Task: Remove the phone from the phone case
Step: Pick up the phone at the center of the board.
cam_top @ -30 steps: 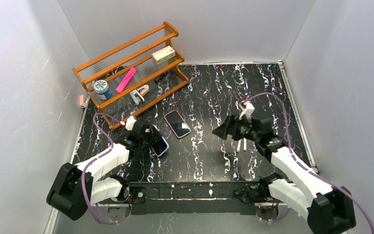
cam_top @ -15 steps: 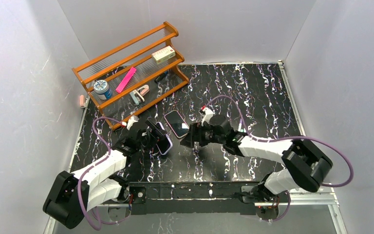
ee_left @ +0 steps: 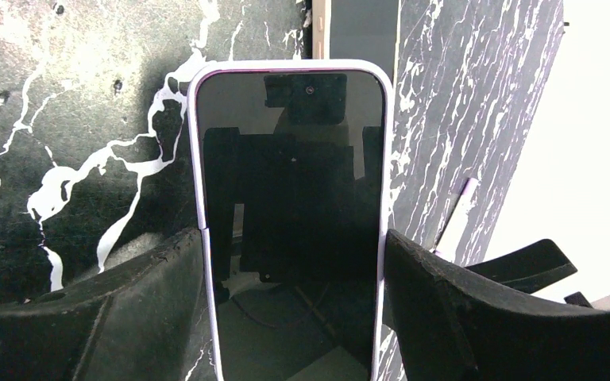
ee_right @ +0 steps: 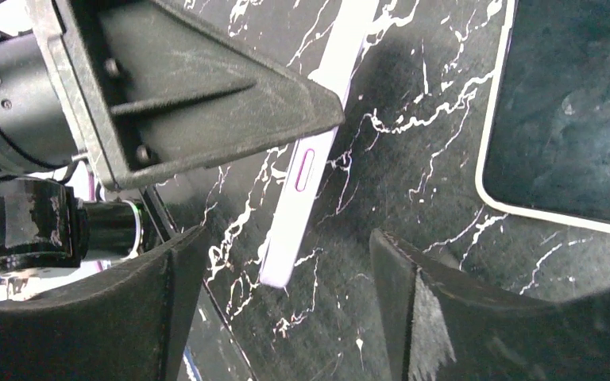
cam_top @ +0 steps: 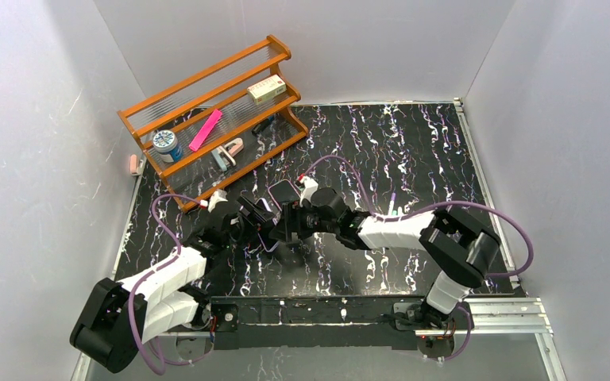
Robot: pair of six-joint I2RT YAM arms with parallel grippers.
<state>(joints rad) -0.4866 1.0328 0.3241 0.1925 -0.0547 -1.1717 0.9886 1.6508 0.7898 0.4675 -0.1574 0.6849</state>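
A phone in a pale lilac case (ee_left: 290,206) is held off the table by my left gripper (cam_top: 256,225), whose jaws press on the case's two long sides. The dark screen faces the left wrist camera. In the right wrist view the case's side edge (ee_right: 302,198) with its button runs between my right gripper's (ee_right: 286,270) open fingers, which touch nothing. In the top view my right gripper (cam_top: 290,224) sits right next to the held phone. A second phone (cam_top: 286,194), pink-rimmed and screen up, lies flat on the table behind them; its corner shows in the right wrist view (ee_right: 572,111).
An orange wooden rack (cam_top: 214,119) stands at the back left with a pink strip, a blue-lidded jar, a small box and clips on its shelves. Grey walls enclose the black marbled table (cam_top: 413,159). A small pink item (cam_top: 133,164) lies by the left wall.
My right arm has swung far left across the table, from the right side to right beside the held phone. My left gripper has lifted the cased phone slightly up and right.
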